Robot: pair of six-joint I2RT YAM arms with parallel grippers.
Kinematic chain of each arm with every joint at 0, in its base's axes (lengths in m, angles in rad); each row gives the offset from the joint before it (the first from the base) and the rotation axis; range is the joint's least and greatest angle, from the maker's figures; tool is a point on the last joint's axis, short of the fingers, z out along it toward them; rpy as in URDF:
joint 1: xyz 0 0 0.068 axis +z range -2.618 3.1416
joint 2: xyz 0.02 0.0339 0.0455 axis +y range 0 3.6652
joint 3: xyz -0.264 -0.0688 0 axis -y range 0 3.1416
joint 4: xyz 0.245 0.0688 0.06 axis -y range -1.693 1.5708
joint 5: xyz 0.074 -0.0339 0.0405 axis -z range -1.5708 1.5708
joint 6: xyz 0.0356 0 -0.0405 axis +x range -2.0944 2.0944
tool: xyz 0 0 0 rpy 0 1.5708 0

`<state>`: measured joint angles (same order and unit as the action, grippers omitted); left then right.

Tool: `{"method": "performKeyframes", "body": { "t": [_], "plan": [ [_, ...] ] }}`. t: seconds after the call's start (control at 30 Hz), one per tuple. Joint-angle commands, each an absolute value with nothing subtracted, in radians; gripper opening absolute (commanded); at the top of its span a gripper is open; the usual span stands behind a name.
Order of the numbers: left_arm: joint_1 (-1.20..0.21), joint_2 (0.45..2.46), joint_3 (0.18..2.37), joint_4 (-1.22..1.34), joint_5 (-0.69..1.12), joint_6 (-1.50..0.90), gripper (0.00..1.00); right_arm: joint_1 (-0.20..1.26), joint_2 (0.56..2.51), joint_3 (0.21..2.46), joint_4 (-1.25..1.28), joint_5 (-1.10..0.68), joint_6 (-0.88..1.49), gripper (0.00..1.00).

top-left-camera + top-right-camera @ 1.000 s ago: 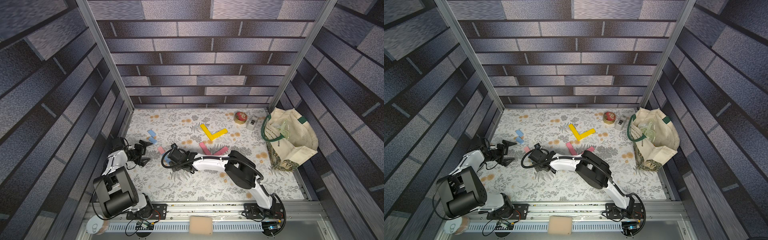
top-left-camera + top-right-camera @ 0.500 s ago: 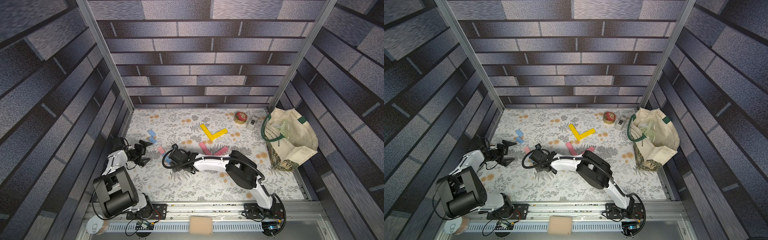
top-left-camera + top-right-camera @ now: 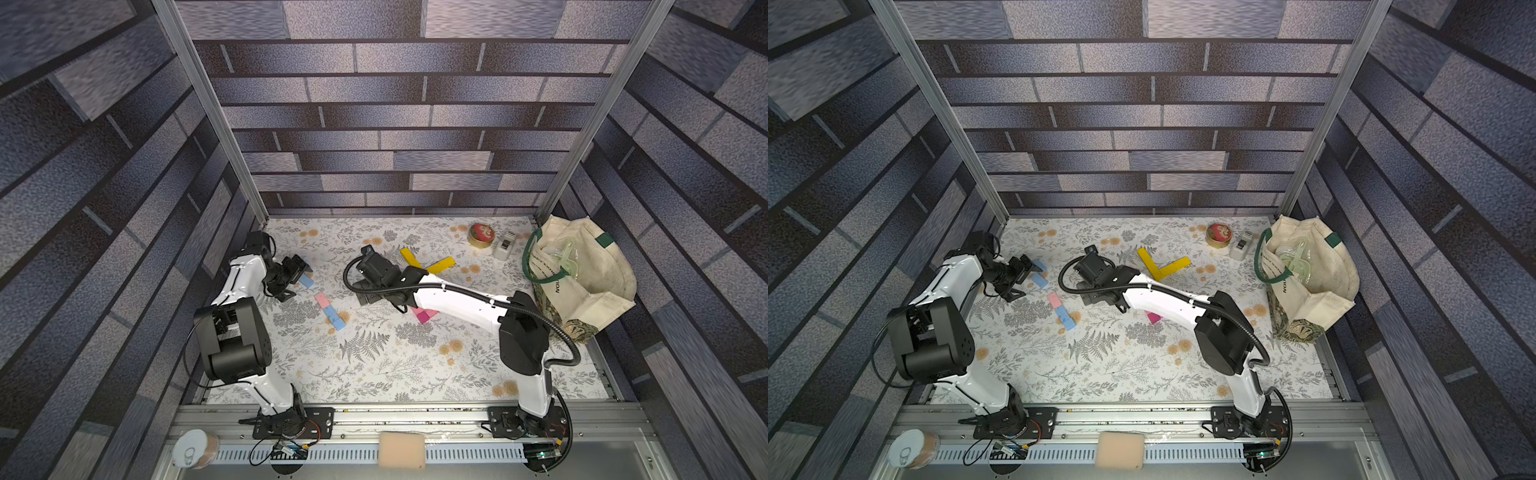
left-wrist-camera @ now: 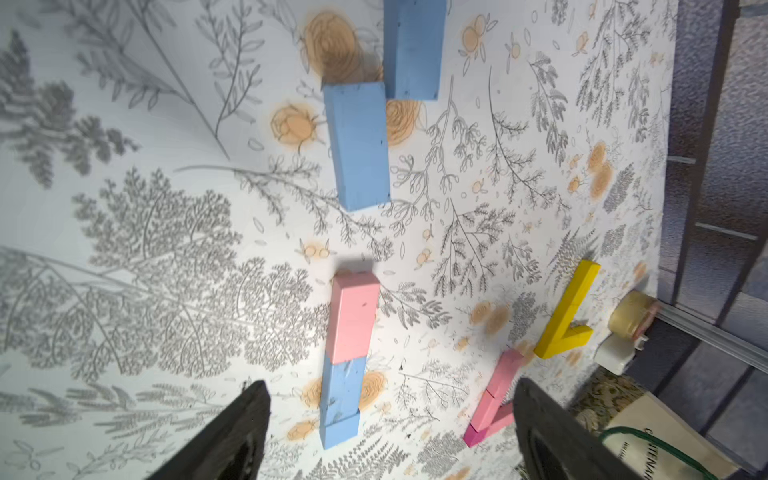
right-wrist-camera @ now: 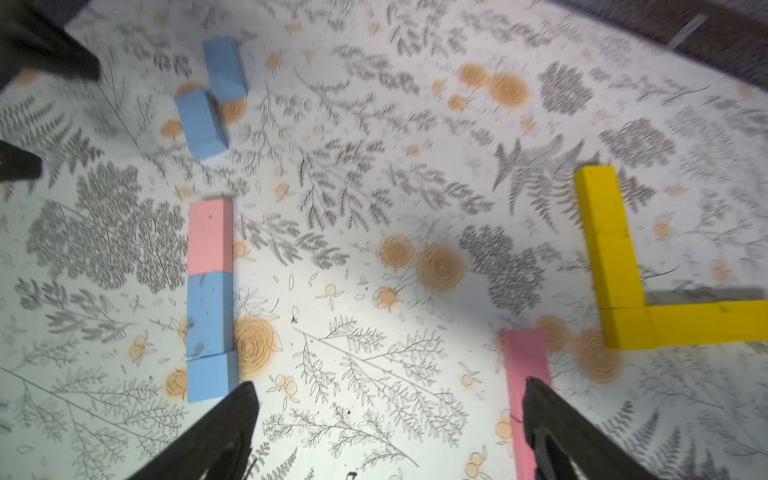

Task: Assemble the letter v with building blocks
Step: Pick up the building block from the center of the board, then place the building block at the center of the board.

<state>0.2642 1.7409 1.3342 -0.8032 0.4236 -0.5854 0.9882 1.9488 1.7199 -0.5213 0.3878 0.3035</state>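
Note:
Yellow building blocks form a V at the back middle of the floral mat; they also show in the right wrist view. Pink blocks meeting at a magenta cube lie partly under my right arm. A pink block and blue blocks lie end to end in a row. Two loose blue blocks lie close together near my left gripper. It is open, with nothing held. My right gripper hangs open over bare mat between the row and the pink V.
A round red-and-gold tin and a small white box stand at the back right. A cloth bag fills the right side. A sponge and a can sit on the front rail. Walls close in on three sides.
My right arm has drawn back toward the yellow V, uncovering the pink-and-blue row. My left gripper has moved toward the back, up to the loose blue blocks.

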Motion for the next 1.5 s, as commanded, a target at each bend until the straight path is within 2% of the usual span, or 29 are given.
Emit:
{"method": "performKeyframes", "body": {
  "t": [0.0,0.2,0.47,0.57,0.7,0.87,0.97,1.2,1.47],
  "plan": [
    [0.254,1.855,1.421,-0.909,0.286,-0.549,0.84,1.001,1.897,1.735,-0.589,0.408,0.244,1.00],
    [0.200,2.057,1.642,-1.021,0.161,-0.503,0.77,0.990,1.817,1.628,-0.543,0.412,0.260,1.00],
    [0.142,2.188,1.768,-1.031,0.079,-0.485,0.75,0.971,1.735,1.520,-0.485,0.394,0.255,1.00],
    [0.135,2.247,1.830,-1.076,0.043,-0.464,0.71,0.968,1.719,1.509,-0.474,0.399,0.245,1.00],
    [0.139,2.286,1.866,-1.093,-0.005,-0.435,0.46,0.959,1.699,1.499,-0.462,0.405,0.244,1.00],
    [0.131,2.295,1.895,-1.121,-0.033,-0.382,0.26,0.956,1.677,1.489,-0.454,0.429,0.245,1.00],
    [0.096,2.234,1.886,-1.134,-0.030,-0.349,0.18,0.955,1.671,1.492,-0.472,0.444,0.252,1.00],
    [-0.163,1.931,1.758,-1.027,-0.035,-0.207,0.22,0.901,1.586,1.454,-0.531,0.438,0.324,1.00],
    [-0.391,1.881,1.585,-0.925,-0.108,-0.055,0.21,0.715,1.342,1.292,-0.627,0.447,0.476,1.00]
  ]
}}
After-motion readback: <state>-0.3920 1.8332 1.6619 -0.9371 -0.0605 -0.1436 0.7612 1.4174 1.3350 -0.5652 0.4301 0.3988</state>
